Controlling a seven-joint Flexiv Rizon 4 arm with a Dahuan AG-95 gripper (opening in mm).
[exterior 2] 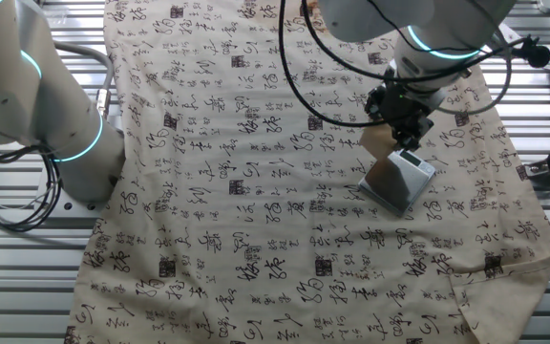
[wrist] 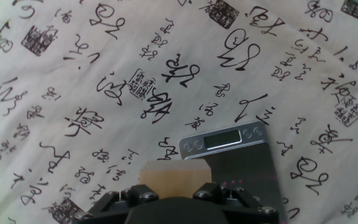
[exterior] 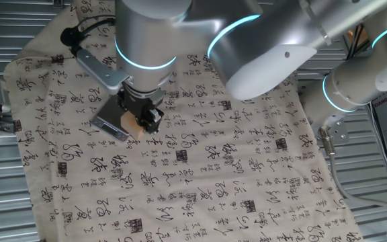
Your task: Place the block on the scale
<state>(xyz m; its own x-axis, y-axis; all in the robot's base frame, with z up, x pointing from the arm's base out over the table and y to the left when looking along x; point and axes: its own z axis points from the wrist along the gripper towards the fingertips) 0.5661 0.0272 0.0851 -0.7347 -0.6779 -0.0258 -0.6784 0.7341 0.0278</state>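
One fixed view: the scale (exterior: pixel 110 125) lies left of centre on the calligraphy-printed cloth (exterior: pixel 247 175), partly hidden under the gripper (exterior: pixel 142 121). The block (exterior: pixel 132 122), light tan, sits clamped between the dark fingers, over the scale's right edge.

The other fixed view: cloth (exterior 2: pixel 256 191) fills most of the frame; at right of centre the gripper (exterior 2: pixel 404 129) hangs from the arm (exterior 2: pixel 428 29). The block (exterior 2: pixel 376 141) shows at its lower left, just above the upper-left edge of the scale (exterior 2: pixel 399 182). Cannot tell whether block touches platform.

Hand view: the block (wrist: pixel 174 173) is at bottom centre, held between the gripper's (wrist: pixel 176 200) fingers. The scale (wrist: pixel 241 168) extends from behind it to the right, display strip facing the top of the frame. Block overlaps the scale's left portion.
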